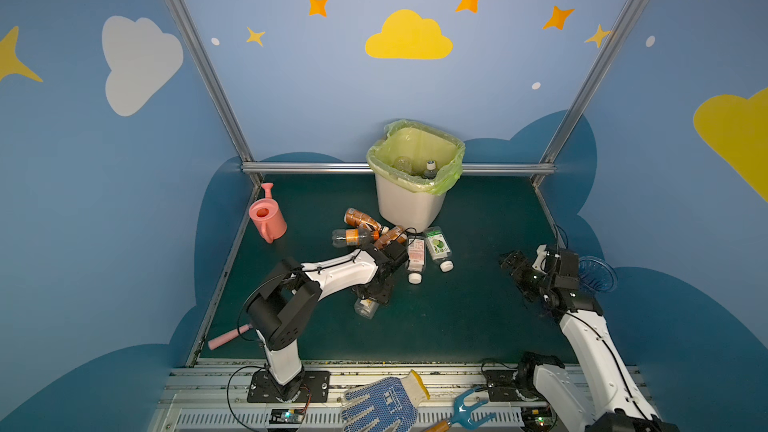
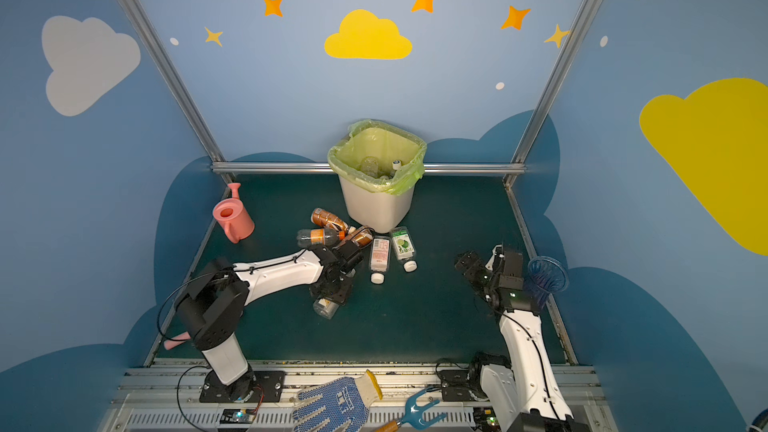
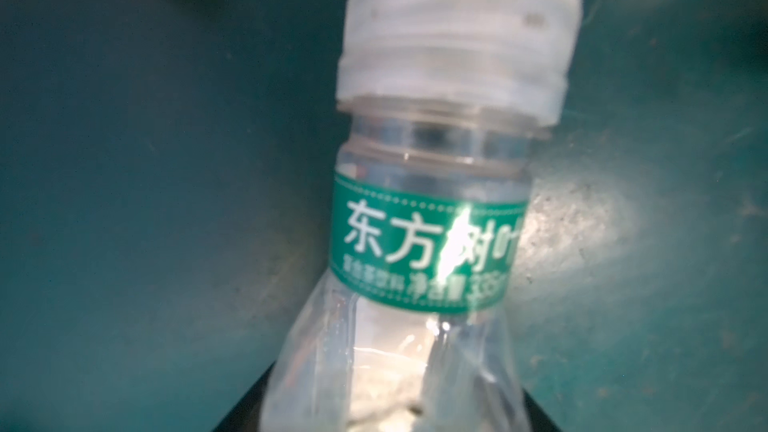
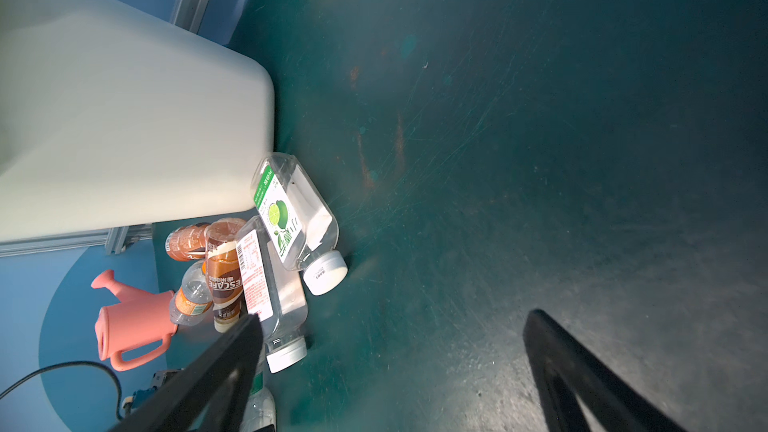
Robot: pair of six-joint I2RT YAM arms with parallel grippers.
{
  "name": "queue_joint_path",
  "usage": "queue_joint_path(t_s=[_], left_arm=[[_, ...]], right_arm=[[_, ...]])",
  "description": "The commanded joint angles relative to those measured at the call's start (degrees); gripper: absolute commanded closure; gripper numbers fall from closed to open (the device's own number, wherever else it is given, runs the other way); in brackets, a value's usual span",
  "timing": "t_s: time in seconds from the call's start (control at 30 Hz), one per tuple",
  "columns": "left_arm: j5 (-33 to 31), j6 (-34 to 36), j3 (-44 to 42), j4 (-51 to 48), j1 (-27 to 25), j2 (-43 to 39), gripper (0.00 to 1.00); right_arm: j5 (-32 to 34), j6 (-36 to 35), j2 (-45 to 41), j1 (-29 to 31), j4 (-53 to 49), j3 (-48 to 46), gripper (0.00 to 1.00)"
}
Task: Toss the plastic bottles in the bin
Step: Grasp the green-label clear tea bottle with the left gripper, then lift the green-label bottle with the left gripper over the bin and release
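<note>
Nearest, on the front rail, lie a dotted glove (image 1: 380, 403) and a blue hand fork (image 1: 469, 411), its handle cut off by the frame edge. A pink rod (image 1: 228, 336) pokes out from behind the left arm; what it belongs to is hidden.

On the green table (image 1: 457, 326) the left gripper (image 1: 372, 297) points down over a clear bottle (image 1: 365, 309) lying well short of the bin. The wrist covers most of that bottle in both top views. The left wrist view shows only its white cap and green neck band, blurred and filling the picture, so I cannot tell whether the jaws are clamped on it.

The right gripper (image 4: 392, 320) hangs over bare table, fingers spread wide, nothing between them. A blue ribbed cup (image 1: 596, 274) is half hidden behind that arm.

Farther on, a green-labelled bottle (image 1: 438, 248) and a white-labelled bottle (image 1: 417, 257) lie side by side. Three brown and orange bottles (image 1: 361, 220) are heaped just beside them at the foot of the bin (image 1: 409, 205), one partly behind the left wrist. A pink watering can (image 1: 267, 218) stands apart at the table's edge.

Inside the bin's green bag a capped bottle (image 1: 430, 169) shows. Other clear shapes there are too dim to make out.
</note>
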Motion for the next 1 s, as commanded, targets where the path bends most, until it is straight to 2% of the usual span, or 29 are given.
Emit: queue_joint_path(t_s=[0.0,0.1,0.2,0.27,0.33,0.4,0.5,0.6,0.7,0.8,0.9,0.97], left_arm=[[1.12,0.87,0.64,-0.12,0.27,0.07,0.42],[1.50,0.64,0.17,0.72,0.32,-0.99,0.52],[2.00,-0.12,-0.44,2.23,0.35,-5.41,0.57],[1.84,-0.79,-0.32,3.27,0.33,-10.83,0.61],[0.25,-1.11,0.64,4.17,0.37,-18.62,0.61],[-4.06,-0.42,3.12,5.02,0.49,-26.20,0.61],[-11.75,7.16,7.04,11.46,1.00,-36.48,0.60],[-14.21,14.54,14.70,17.90,3.80,-40.77,0.58],[-12.28,20.14,22.54,25.94,6.09,-38.23,0.56],[-5.64,20.41,31.73,29.99,9.22,-28.70,0.54],[3.28,14.38,48.39,21.36,12.54,-11.13,0.53],[7.91,11.50,61.95,12.45,13.07,1.22,0.49]], right_arm=[[1.10,-0.41,-0.61,-0.18,-0.98,-0.64,0.02],[1.12,-0.31,-0.54,-0.19,-0.98,-0.59,0.02],[1.12,-0.33,-0.39,-0.24,-0.90,-0.45,0.02],[1.35,-0.58,-0.26,-0.25,-0.99,-0.07,0.02],[1.75,-1.01,0.06,-0.28,-1.09,0.49,0.02],[1.76,-1.50,0.67,-0.43,-0.86,1.16,0.02],[1.34,-2.13,1.73,-0.46,-0.65,2.18,0.02],[0.80,-2.60,2.10,-0.51,-0.06,2.64,0.02],[0.15,-3.16,1.84,-0.52,0.88,2.79,0.02],[-0.76,-3.60,1.81,-0.52,1.54,2.97,0.02],[-2.28,-3.79,2.33,-0.52,2.21,3.25,0.02],[-3.12,-4.14,2.90,-0.49,2.15,3.74,0.02]])
